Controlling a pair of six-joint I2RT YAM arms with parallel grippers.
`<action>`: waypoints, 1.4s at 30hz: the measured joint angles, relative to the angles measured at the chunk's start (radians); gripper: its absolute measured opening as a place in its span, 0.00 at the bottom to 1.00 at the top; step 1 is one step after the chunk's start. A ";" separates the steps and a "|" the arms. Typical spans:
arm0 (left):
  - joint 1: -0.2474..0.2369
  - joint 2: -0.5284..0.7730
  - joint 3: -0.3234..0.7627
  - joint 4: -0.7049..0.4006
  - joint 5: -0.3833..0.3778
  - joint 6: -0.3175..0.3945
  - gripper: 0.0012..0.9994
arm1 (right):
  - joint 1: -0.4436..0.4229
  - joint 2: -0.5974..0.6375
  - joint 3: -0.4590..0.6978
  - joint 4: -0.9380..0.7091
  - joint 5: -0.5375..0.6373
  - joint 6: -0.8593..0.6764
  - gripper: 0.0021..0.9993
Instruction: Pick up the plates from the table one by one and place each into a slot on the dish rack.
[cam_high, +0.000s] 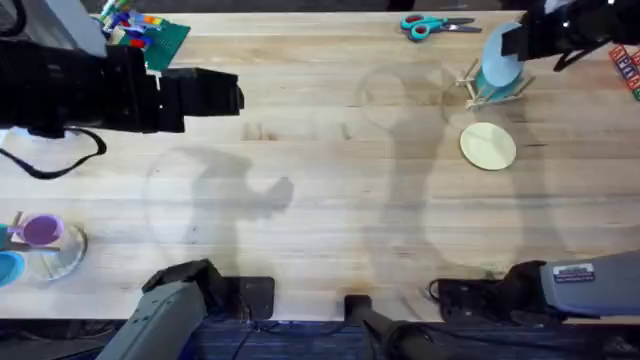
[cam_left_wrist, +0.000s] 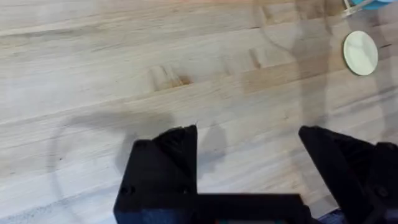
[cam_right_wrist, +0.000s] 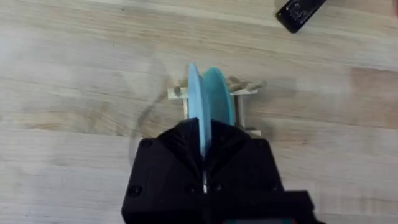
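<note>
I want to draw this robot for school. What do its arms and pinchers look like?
Both arms are mostly black and blocky. The left gripper has two chunky, angular black fingers. The right gripper is matte black too, with small round screws. Near the bases the arms turn grey, and the right arm wears a white label. A black cable loops beside the left arm.

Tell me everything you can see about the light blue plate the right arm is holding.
The light blue plate is small, round and thin, with a smooth matte surface. It is held on edge just above the small wooden dish rack, at the table's far right, close beside a darker teal plate that stands upright in the rack. The right gripper is shut on its rim. A pale cream-yellow plate lies flat on the table just in front of the rack.
</note>
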 joint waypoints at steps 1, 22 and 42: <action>0.000 0.000 0.000 0.000 0.000 0.000 0.99 | 0.000 0.002 0.000 0.001 0.000 0.000 0.03; 0.000 0.000 0.000 0.000 0.000 0.000 0.99 | 0.009 0.043 0.000 0.041 0.000 0.000 0.03; 0.000 0.000 0.000 0.000 0.000 0.000 0.99 | 0.032 0.086 0.000 0.051 0.007 0.000 0.03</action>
